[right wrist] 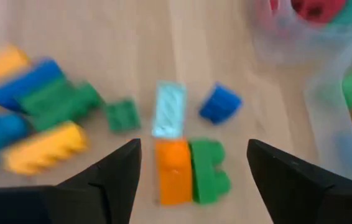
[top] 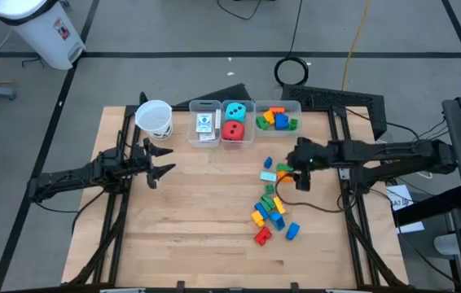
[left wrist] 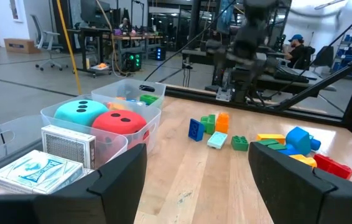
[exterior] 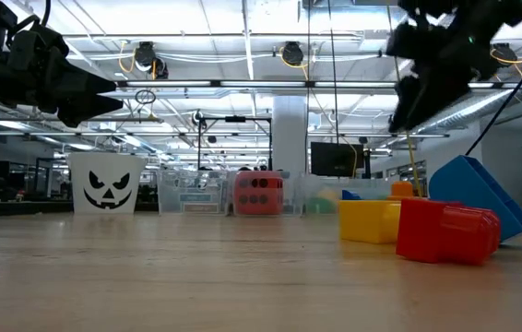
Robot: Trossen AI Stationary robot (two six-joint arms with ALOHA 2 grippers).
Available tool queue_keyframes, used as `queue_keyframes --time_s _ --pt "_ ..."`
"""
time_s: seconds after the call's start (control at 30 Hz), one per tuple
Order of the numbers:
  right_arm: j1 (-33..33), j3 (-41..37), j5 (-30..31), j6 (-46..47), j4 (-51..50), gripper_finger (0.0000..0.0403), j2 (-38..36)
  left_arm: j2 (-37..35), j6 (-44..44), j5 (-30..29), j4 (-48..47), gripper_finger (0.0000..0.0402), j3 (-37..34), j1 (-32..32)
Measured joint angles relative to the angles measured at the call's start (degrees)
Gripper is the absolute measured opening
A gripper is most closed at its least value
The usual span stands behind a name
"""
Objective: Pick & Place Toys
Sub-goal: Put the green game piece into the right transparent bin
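Note:
Loose plastic bricks (top: 271,203) lie scattered on the right half of the table. My right gripper (top: 296,168) hovers open above an orange brick (right wrist: 174,171) and a green brick (right wrist: 208,169) that lie side by side; its fingers stand on either side of them, touching nothing, and it is well above the table in the low view (exterior: 425,83). My left gripper (top: 155,168) is open and empty at the left, near the paper cup (top: 155,118). The teal die (top: 234,111) and the red die (top: 232,130) lie in the middle bin, the card packs (top: 204,124) in the left bin.
Three clear bins (top: 247,104) stand in a row at the far edge; the right one holds several bricks (top: 276,119). A pale teal brick (right wrist: 168,109), a blue brick (right wrist: 221,102) and a small green one (right wrist: 122,116) lie just left of the orange and green pair.

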Motion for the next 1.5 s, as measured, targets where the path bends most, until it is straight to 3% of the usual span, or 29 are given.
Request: queue_keyframes --time_s 0.2,0.53,0.77,1.1,1.37,1.5 --pt "-1.2 -9.1 8.5 -3.6 6.5 0.0253 1.1 0.0 0.0 0.0 0.0 0.0287 0.0 0.0" --pt "-8.6 -17.4 -0.9 -4.3 19.9 0.0235 4.5 0.0 0.0 0.0 0.0 0.0287 0.0 0.0" --pt "-11.0 -17.6 -1.1 -5.5 26.3 0.0223 9.2 0.0 0.0 0.0 0.0 0.0287 0.0 0.0" --pt "-10.5 -17.6 -12.1 -1.5 27.0 0.0205 12.8 0.0 0.0 0.0 0.1 0.0287 0.0 0.0" --pt "-9.6 -17.8 -5.6 -2.3 25.9 0.0210 10.8 0.0 0.0 0.0 0.1 0.0287 0.0 0.0" --pt "-9.7 -17.7 -5.1 -3.2 26.7 0.0216 12.4 0.0 0.0 0.0 0.2 0.0287 0.0 0.0"
